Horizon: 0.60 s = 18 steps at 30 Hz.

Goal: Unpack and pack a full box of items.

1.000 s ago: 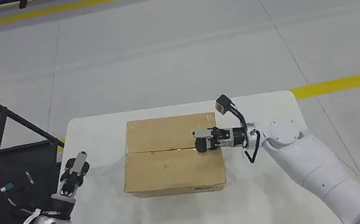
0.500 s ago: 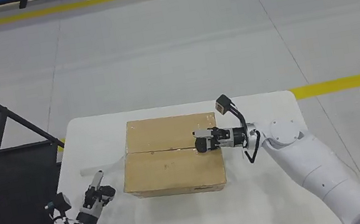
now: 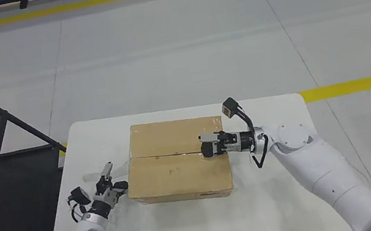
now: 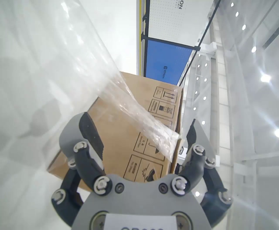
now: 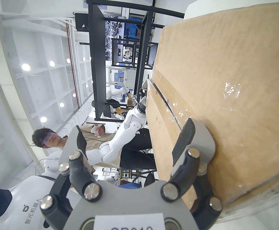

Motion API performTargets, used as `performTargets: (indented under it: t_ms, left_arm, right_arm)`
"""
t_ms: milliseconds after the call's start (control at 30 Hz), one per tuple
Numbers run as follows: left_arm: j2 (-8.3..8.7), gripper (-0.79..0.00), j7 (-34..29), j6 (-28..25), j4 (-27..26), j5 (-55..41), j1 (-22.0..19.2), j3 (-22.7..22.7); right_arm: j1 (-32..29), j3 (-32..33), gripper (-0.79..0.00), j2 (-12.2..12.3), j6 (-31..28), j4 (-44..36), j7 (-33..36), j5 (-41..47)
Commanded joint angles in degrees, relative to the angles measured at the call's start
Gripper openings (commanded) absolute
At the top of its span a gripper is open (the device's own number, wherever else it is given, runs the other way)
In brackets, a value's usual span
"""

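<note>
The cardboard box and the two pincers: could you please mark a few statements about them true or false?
1. The cardboard box is closed, its flaps meeting at a seam. True.
2. The right pincer is open over the box top, by the seam. True.
3. The left pincer is shut on a box flap. False: it is open, beside the box's side.
4. The box stands on the floor. False: it stands on the white table.

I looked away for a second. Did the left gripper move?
Yes. In the top view the left gripper came closer to the side of the cardboard box, which stayed put.
</note>
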Motion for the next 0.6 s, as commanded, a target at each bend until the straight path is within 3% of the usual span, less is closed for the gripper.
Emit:
performTargets:
  t_ms: [0, 300, 433, 567]
  left_arm:
    - [-0.48, 0.000, -0.3, -0.4, 3.0, -2.1, -2.3, 0.8]
    - [-1.86, 0.000, -5.6, -6.4, 12.1, -8.0, -8.1, 1.5]
    - [-1.99, 0.000, -5.2, -10.6, 11.6, -7.8, -7.6, 0.4]
    - [-1.79, 0.000, -3.0, -13.5, 7.6, -6.1, -5.2, -1.5]
  right_arm:
    - [0.0, 0.0, 0.000, 0.0, 0.0, 0.0, 0.0, 0.0]
    - [0.0, 0.0, 0.000, 0.0, 0.0, 0.0, 0.0, 0.0]
    - [0.0, 0.0, 0.000, 0.0, 0.0, 0.0, 0.0, 0.0]
    - [0.0, 0.0, 0.000, 0.0, 0.0, 0.0, 0.0, 0.0]
